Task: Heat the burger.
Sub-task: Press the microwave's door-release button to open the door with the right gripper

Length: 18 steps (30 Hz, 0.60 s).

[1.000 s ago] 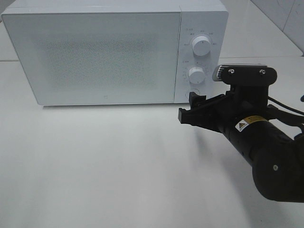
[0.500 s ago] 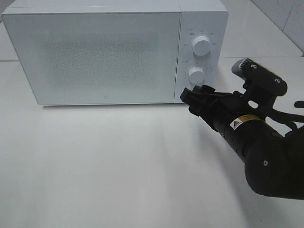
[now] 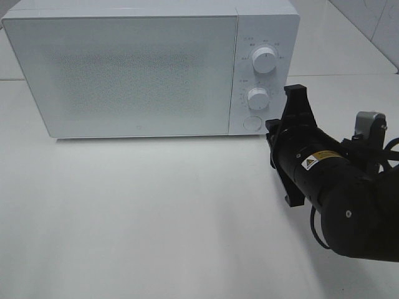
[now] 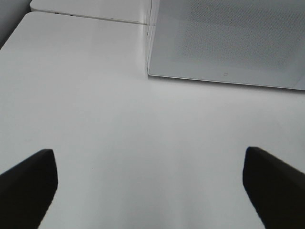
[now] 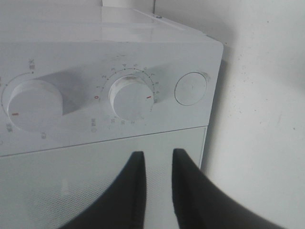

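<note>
The burger is out of view in every frame. The white microwave (image 3: 137, 75) stands at the back of the table with its door closed. My right gripper (image 3: 274, 138) hovers just in front of its control panel, rolled onto its side, beside the round button (image 3: 252, 123) and below the lower knob (image 3: 257, 97). In the right wrist view its two fingers (image 5: 156, 155) stand almost together with only a narrow gap and nothing between them, pointing at the door's edge under the lower knob (image 5: 129, 98). My left gripper (image 4: 150, 191) is wide open above the bare table.
The upper knob (image 3: 264, 60) sits above the lower one on the panel. The white table (image 3: 124, 212) stretches out in front of the microwave. In the left wrist view the microwave's lower door edge (image 4: 224, 76) lies ahead.
My right gripper has rolled onto its side, drawn back slightly from the round button, and its fingers have closed to a narrow gap. The left gripper has not moved.
</note>
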Motion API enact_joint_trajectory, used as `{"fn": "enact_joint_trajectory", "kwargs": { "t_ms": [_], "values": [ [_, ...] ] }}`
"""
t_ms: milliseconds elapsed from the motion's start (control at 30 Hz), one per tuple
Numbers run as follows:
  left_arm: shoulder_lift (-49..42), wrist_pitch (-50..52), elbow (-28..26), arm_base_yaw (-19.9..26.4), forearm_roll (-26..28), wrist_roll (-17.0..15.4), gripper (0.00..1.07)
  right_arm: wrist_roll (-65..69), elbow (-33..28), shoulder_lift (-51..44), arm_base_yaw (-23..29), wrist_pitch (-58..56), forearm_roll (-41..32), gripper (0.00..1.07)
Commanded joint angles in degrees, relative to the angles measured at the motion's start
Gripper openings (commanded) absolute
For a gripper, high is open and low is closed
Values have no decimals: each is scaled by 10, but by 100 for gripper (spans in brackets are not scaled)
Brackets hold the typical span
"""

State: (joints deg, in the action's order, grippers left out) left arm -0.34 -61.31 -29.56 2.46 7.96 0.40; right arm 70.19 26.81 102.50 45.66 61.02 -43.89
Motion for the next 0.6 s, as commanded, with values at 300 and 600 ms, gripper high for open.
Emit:
{"fn": "enact_joint_trajectory", "kwargs": {
  "t_ms": [300,600],
  "values": [
    [-10,0,0,1,2,-4,98,65,6,20,0,0,-2,0],
    [-10,0,0,1,2,-4,98,74,48,70,-2,0,-17,0]
  ]
}}
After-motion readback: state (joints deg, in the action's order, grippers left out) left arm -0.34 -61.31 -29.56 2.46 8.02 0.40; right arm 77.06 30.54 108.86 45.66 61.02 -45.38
